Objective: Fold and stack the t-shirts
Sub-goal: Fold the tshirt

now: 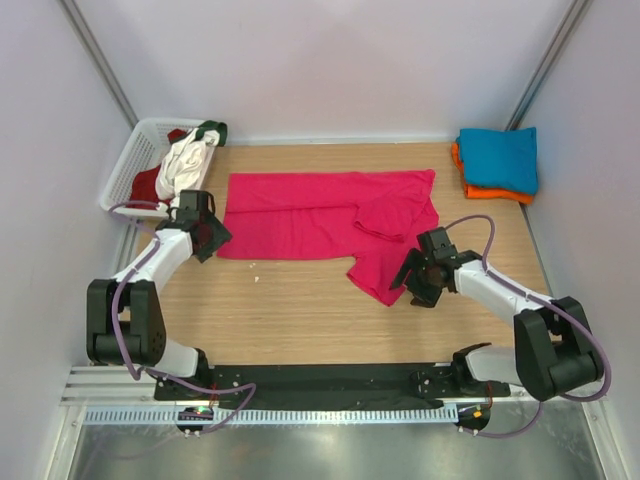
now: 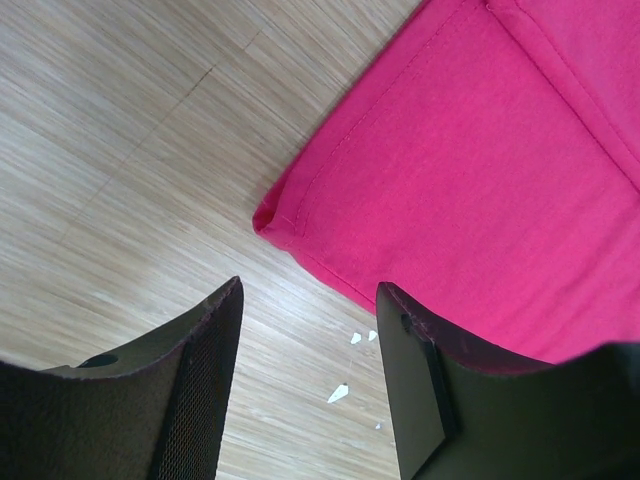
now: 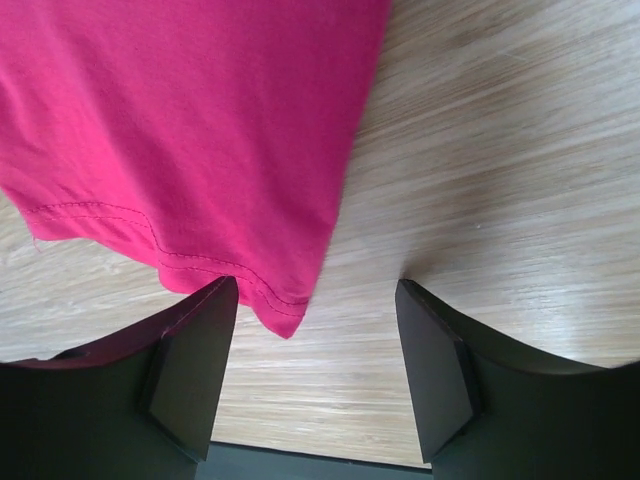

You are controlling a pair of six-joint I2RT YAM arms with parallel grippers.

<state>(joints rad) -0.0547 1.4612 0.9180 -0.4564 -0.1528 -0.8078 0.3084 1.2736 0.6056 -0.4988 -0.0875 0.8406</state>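
A magenta-pink t-shirt [image 1: 320,220] lies partly folded across the middle of the table, one flap trailing toward the front right. My left gripper [image 1: 207,238] hovers open at the shirt's front left corner [image 2: 275,222], its fingers [image 2: 205,380] over bare wood with nothing between them. My right gripper [image 1: 412,280] is open just behind the trailing hem corner [image 3: 285,325], which lies between its fingers [image 3: 195,370] untouched. A folded teal-blue t-shirt [image 1: 500,158] rests on a folded orange one [image 1: 495,193] at the back right.
A white lattice basket [image 1: 130,170] at the back left holds white, dark red and green clothes [image 1: 185,160]. Small white specks [image 2: 340,393] dot the wood near the left gripper. White walls enclose the table on three sides.
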